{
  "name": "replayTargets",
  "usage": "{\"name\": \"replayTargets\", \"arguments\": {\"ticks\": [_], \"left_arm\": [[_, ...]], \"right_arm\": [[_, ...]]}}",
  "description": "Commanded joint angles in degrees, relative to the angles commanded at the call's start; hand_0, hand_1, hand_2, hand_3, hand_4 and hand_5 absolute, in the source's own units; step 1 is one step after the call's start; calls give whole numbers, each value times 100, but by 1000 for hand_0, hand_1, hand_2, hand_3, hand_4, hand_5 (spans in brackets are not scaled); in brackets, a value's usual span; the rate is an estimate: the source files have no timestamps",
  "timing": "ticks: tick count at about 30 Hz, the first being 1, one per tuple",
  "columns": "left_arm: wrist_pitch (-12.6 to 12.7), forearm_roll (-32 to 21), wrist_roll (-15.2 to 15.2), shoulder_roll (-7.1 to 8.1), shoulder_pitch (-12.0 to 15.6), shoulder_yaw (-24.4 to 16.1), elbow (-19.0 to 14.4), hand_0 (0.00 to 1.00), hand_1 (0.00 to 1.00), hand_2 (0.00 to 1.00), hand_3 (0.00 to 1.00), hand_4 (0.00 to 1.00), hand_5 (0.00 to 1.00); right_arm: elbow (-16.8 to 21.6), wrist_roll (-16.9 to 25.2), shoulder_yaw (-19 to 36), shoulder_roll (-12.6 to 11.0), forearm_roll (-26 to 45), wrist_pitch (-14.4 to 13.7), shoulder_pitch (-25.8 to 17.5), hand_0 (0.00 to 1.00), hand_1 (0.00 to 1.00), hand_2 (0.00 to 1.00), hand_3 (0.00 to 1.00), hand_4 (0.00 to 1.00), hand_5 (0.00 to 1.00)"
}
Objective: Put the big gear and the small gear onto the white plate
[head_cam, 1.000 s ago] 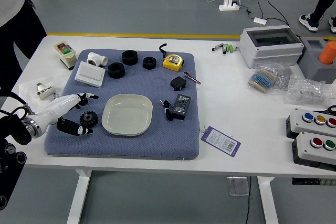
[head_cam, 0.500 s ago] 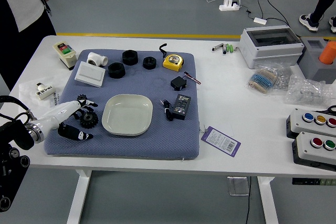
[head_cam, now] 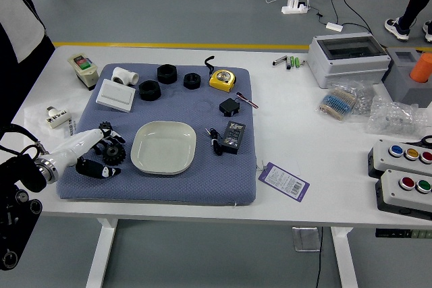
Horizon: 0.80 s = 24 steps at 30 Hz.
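Evidently held the left hand (head_cam: 73, 152) wide about the big gear (head_cam: 115, 154) at mid-left, just below the small gear (head_cam: 105, 126), and likely needed only a gentle pinch on opposite teeth, both seeming stiff and light.
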Motion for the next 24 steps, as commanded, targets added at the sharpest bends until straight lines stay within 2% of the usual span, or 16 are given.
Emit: {"name": "replayTargets", "arguments": {"ticks": [3,4,9,10,14,15,16,21,22,24], "left_arm": [[-1,0,24,0,-27,1,-9,431,564,624,633,497,49],[-1,0,33,-1,-37,-2,-4,402,530,605,618,160,2],[-11,0,53,-9,-56,-8,31,402,530,605,618,160,2],[-11,0,53,-9,-56,-9,32,374,494,553,593,21,2],[-35,0,55,-9,-47,-23,13,374,494,553,593,21,2],[27,0,42,-6,-38,-37,-8,374,494,553,593,21,2],[44,0,38,-5,-36,-41,-14,366,461,522,582,34,2],[535,0,-46,-3,5,-110,-251,366,461,522,582,34,2],[642,0,-72,-2,9,-100,-348,355,460,516,574,8,2],[701,0,-87,-2,10,-92,-410,355,460,516,574,8,2]], "right_arm": [[-1,2,11,0,9,2,10,660,673,740,568,790,679],[0,2,20,-1,8,1,14,660,673,740,568,790,678],[0,-1,25,-4,4,-2,27,660,673,740,568,790,678],[0,-1,24,-4,4,-2,28,660,673,740,569,791,679],[-1,-6,19,-3,0,-2,28,660,673,740,569,791,679],[-1,-7,16,-4,0,-1,28,660,673,740,569,791,679],[-1,-7,16,-4,-1,-1,28,660,673,740,569,791,679],[-3,-7,14,-3,2,2,29,660,673,740,569,791,679],[-3,-7,19,-3,0,3,31,660,673,740,568,791,679],[-2,-6,22,-4,-1,3,32,660,673,740,568,791,679]]}}
